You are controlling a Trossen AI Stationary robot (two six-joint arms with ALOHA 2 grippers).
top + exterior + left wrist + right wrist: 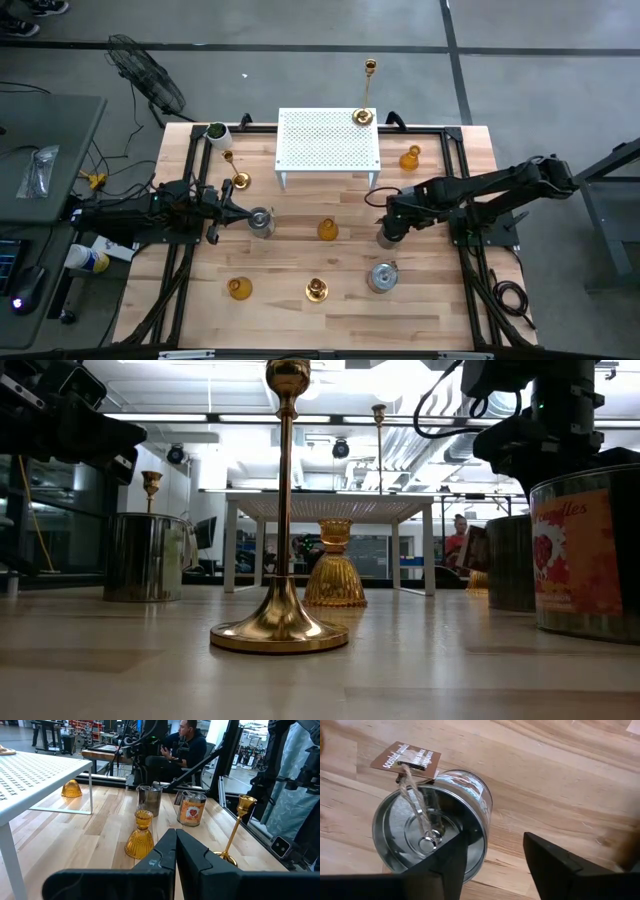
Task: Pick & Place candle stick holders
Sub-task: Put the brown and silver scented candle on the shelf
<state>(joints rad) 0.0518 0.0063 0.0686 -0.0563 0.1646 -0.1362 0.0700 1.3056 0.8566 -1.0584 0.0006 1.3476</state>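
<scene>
My right gripper [388, 232] points straight down over a squat silver cup [432, 832] with a brown tag on a string, right of the table's middle. It is open: one finger [447, 862] stands inside the cup, the other [555, 865] outside, clear of the wall. My left gripper [176, 845] is shut and level at the table's left [215, 207], touching nothing. Other candle stick holders stand on their bases: a gold stick [280, 560], amber ones [327, 230] [239, 289] [410, 158], and silver cups [261, 222] [383, 277]. My right gripper straddles the silver cup's wall [485, 827] from above, one finger inside and one outside. The outer finger is apart from the wall. The inner finger hides its own side of the rim, so I cannot tell whether it touches. The cup stands upright on the table.
A white perforated rack [328, 140] stands at the far middle with a gold stick [363, 117] on it. Another gold stick [238, 181] and a white cup [217, 131] are at the far left. A person sits beyond the table.
</scene>
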